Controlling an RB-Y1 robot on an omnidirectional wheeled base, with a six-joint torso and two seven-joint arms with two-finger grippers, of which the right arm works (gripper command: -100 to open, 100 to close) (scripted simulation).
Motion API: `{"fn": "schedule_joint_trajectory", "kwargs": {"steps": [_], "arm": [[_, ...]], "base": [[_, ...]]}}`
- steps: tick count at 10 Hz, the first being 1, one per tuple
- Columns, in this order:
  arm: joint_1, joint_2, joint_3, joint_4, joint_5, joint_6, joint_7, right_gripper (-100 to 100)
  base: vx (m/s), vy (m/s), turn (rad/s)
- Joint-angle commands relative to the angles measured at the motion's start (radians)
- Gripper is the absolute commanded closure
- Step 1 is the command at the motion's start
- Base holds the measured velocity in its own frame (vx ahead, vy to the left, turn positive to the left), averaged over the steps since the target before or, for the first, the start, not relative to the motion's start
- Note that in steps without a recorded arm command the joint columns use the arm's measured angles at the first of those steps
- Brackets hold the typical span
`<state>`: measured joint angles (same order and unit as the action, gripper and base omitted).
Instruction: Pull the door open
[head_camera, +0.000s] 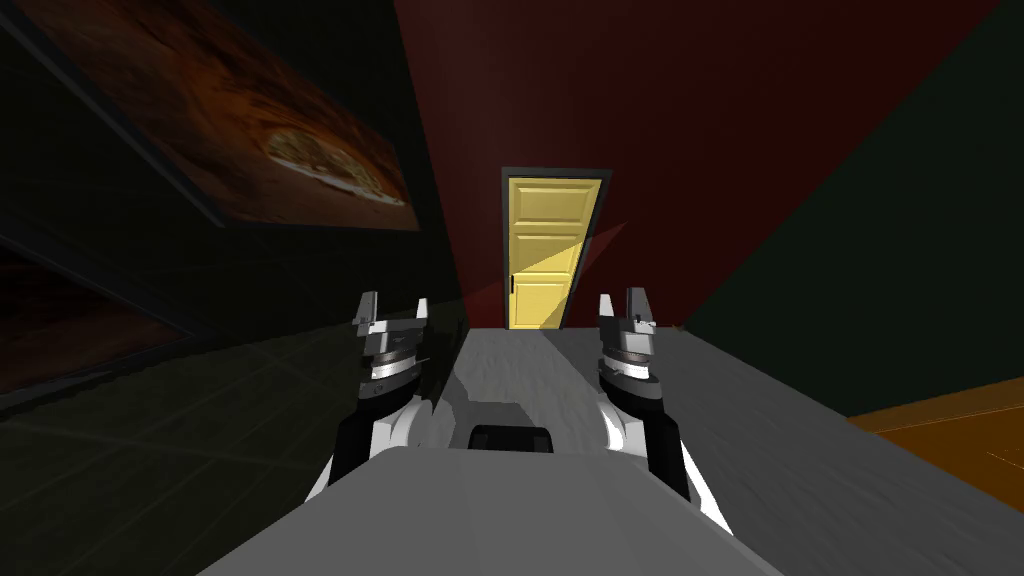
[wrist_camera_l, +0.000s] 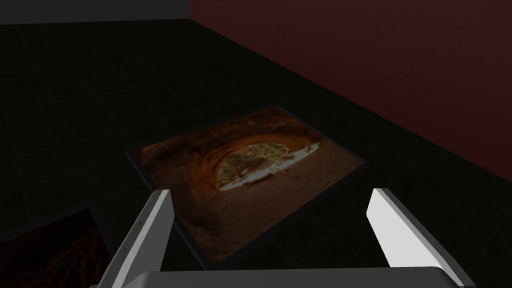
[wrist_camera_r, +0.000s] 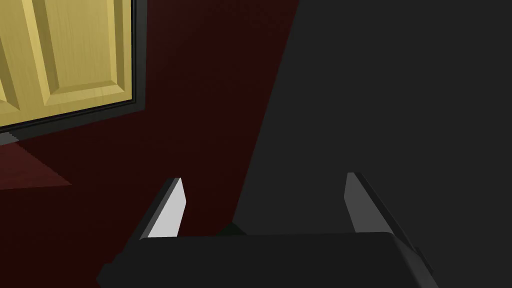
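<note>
A yellow panelled door stands shut in a dark frame at the far end of a corridor, set in a dark red wall. A small dark handle sits on its left edge. Both arms are raised in front of me, well short of the door. My left gripper is open and holds nothing; its fingers spread wide in the left wrist view. My right gripper is open too, with a corner of the door off to one side of its fingers.
A grey floor strip runs from me to the door. A dark wall on my left carries a framed picture. Another dark wall closes the right side, with an orange object against it low on the right.
</note>
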<state>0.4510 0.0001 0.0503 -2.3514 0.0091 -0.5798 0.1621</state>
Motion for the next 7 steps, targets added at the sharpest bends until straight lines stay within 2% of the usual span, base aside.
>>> {"fn": "schedule_joint_trajectory", "kwargs": {"steps": [1,5,7], "arm": [[-0.007,-0.011,0.001,0.031,-0.022,-0.008,-0.026,-100],[-0.024,-0.03,0.002,0.102,-0.07,-0.025,-0.084,-100],[-0.037,-0.042,0.004,0.154,-0.106,-0.038,-0.128,-100]], "base": [[0.068,0.002,0.118],[0.123,0.013,0.094],[0.117,0.012,0.119]]}}
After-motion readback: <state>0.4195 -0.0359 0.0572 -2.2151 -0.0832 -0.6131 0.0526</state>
